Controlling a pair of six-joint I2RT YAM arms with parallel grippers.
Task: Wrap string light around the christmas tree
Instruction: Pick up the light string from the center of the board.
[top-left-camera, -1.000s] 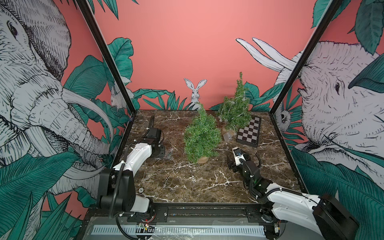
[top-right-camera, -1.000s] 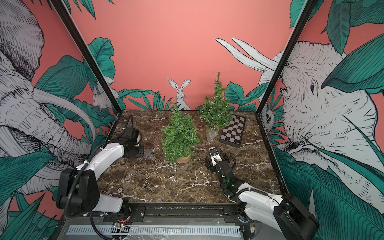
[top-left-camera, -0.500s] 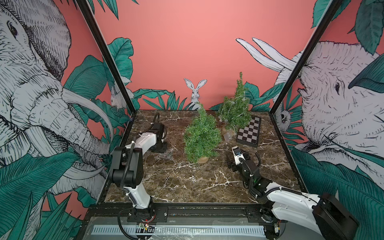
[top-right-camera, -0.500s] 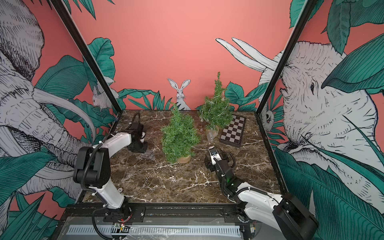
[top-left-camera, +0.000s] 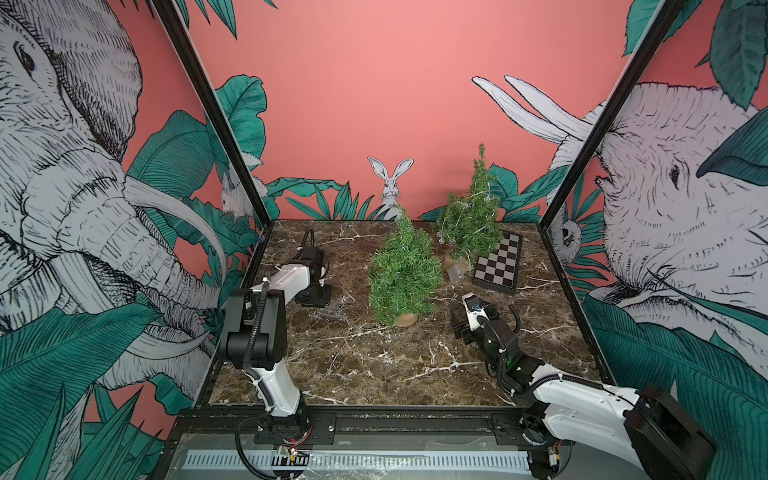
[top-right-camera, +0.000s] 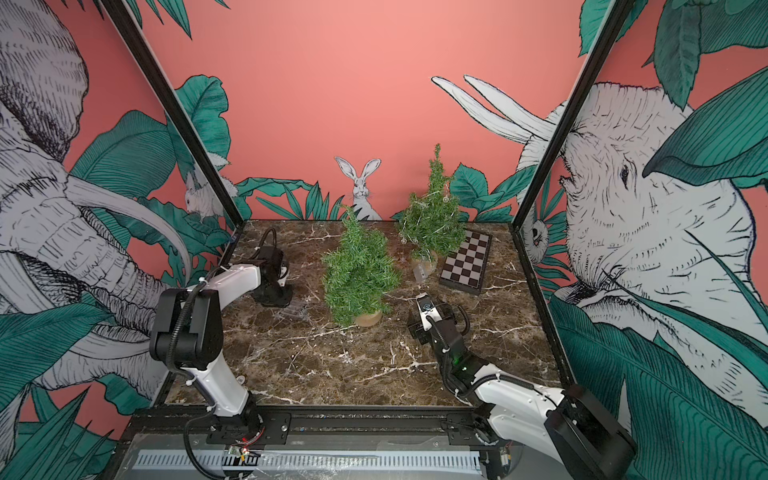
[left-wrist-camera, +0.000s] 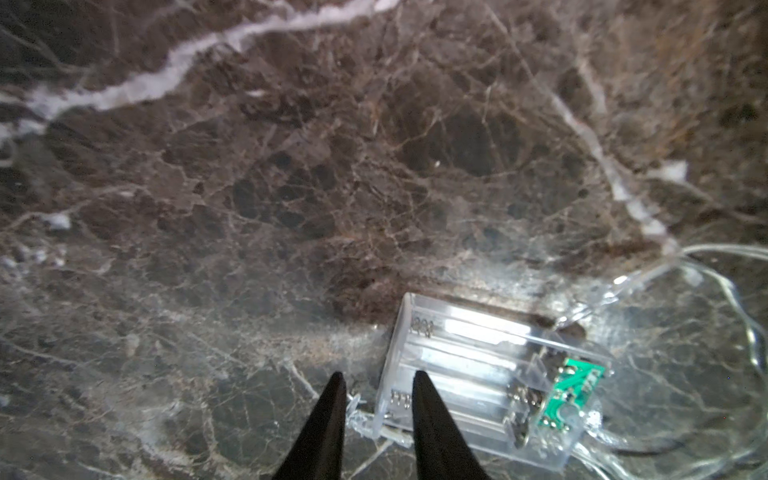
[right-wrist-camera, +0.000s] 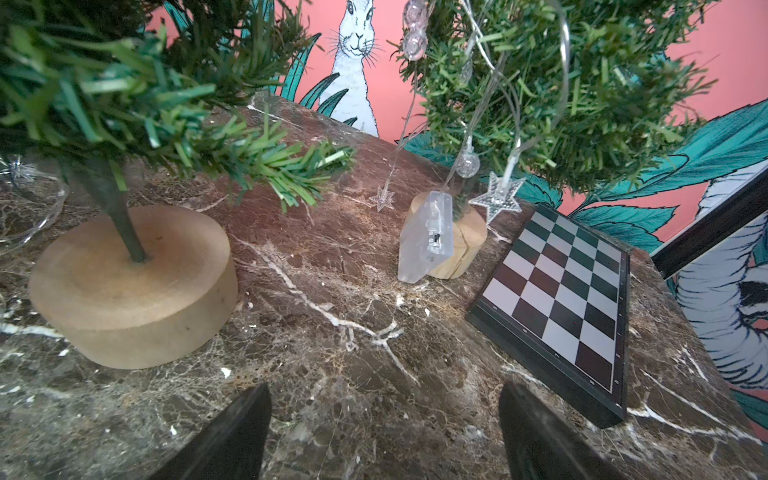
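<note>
Battery case (left-wrist-camera: 486, 382) empty, left hand (left-wrist-camera: 376, 388) astride corner

Marble surface (top-right-camera: 332, 365) w/ two small green trees. Nearer tree (top-right-camera: 359, 266) stands mid-surface on a round wooden base, no lights on it. Far tree (top-right-camera: 432, 216) stands behind & to its right, thin wire w/ small clear bulbs draped over it; clear box (top-right-camera: 420, 272) leans at its foot. Checkerboard (top-right-camera: 466, 262) lies flat just beside far tree, toward right wall. Left tool (top-right-camera: 277, 296) is down low at the surface, left of nearer tree; clear plastic bits (top-right-camera: 296, 311) lie right by it, too faint to tell more. Jaws partly open. Right tool (top-right-camera: 415, 328) sits low, right of nearer tree's base, apart from it; jaws not readable here.
</note>
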